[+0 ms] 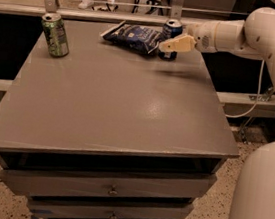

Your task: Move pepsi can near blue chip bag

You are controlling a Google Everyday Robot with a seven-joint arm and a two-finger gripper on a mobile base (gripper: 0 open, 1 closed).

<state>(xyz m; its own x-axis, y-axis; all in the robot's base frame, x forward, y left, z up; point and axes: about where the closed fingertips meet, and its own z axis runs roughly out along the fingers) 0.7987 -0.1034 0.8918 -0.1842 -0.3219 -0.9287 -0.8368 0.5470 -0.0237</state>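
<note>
The pepsi can (172, 29), dark blue with a silver top, stands upright at the far right of the table top, right beside the blue chip bag (133, 35), which lies flat and crinkled to its left. My gripper (167, 44) reaches in from the right and is wide open at the can's lower half. One beige finger (176, 44) crosses the can's front and the other is hidden behind it. The can's base appears to be at the table surface.
A green can (55, 35) stands upright at the far left of the grey table (113, 103). A rail and glass panel run behind the table's far edge. My white arm (258, 31) spans the right side, with drawers below the front edge.
</note>
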